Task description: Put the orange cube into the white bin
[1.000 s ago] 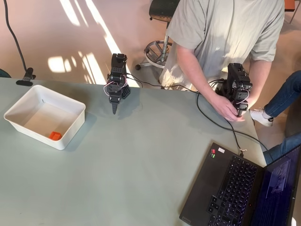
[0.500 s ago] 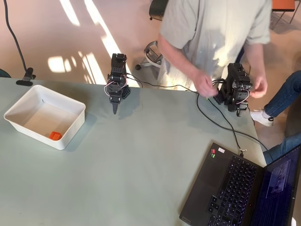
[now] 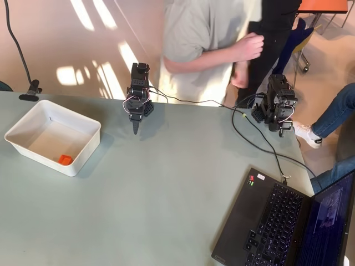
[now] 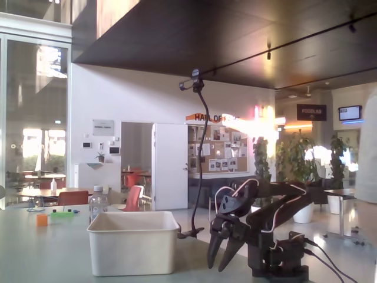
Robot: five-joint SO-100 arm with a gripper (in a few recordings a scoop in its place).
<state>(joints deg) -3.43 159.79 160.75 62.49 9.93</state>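
Tiny bright orange plastic cube [image 3: 65,159] lying inside the shallow rectangular white plastic bin [image 3: 83,122], on the bin floor near its 6 o'clock wall in the overhead view. Bin resting on the pale grey-green table [image 3: 155,210] toward the 9 o'clock edge. Black two-finger gripper [image 3: 135,128] folded low at 12 o'clock of the table, well apart from the bin, tips pointing down toward the table and holding nothing. Fingers [image 4: 214,246] slightly spread in the fixed view, a narrow gap between the two dark tips, just to the 3 o'clock side of the bin [image 4: 133,242]. Open black laptop [image 3: 277,227] at the 5 o'clock corner. Person in a pale shirt [image 3: 199,50] standing behind the table at 12 o'clock.
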